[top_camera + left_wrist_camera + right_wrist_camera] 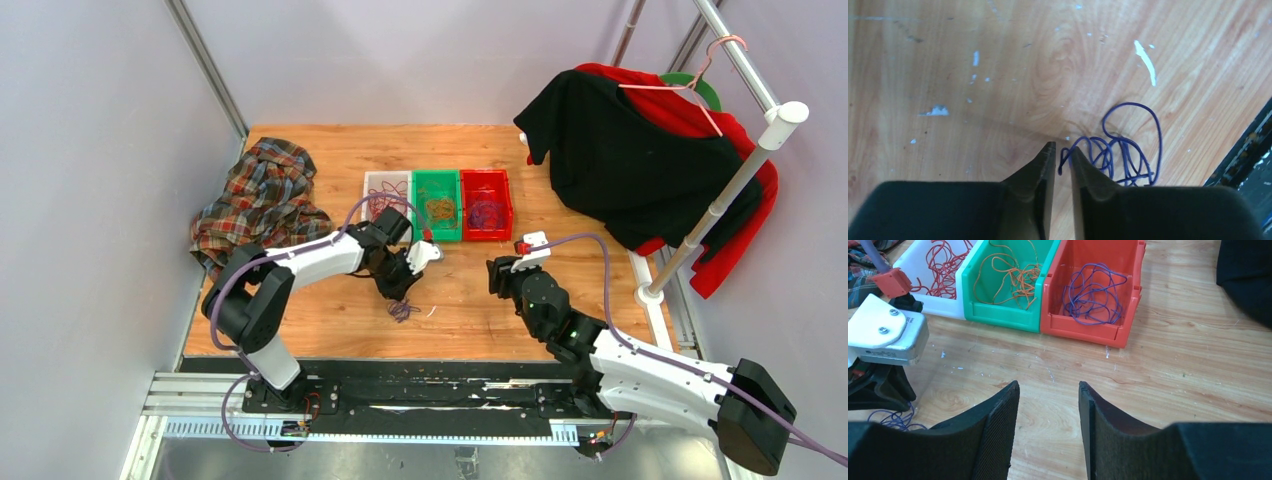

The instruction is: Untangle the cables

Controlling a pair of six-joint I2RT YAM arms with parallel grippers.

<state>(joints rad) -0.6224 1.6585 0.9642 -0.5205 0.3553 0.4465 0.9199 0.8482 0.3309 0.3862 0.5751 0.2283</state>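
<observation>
A small tangle of purple cable [1120,142] [402,310] lies loose on the wooden table. My left gripper [1062,148] [400,290] is low over it. Its jaws stand a narrow gap apart, open, with one end loop of the cable between the tips. My right gripper [1048,385] [497,275] hovers open over bare wood to the right, with nothing between its fingers. More cables lie sorted in bins: dark red ones [943,265], orange ones [1013,275] and purple ones [1093,295].
White [938,307], green [998,315] and red [1083,330] bins stand in a row behind the grippers. A plaid shirt [260,200] lies at the back left. Black and red garments [620,160] hang on a rack at the right. A black rail [430,385] runs along the near edge.
</observation>
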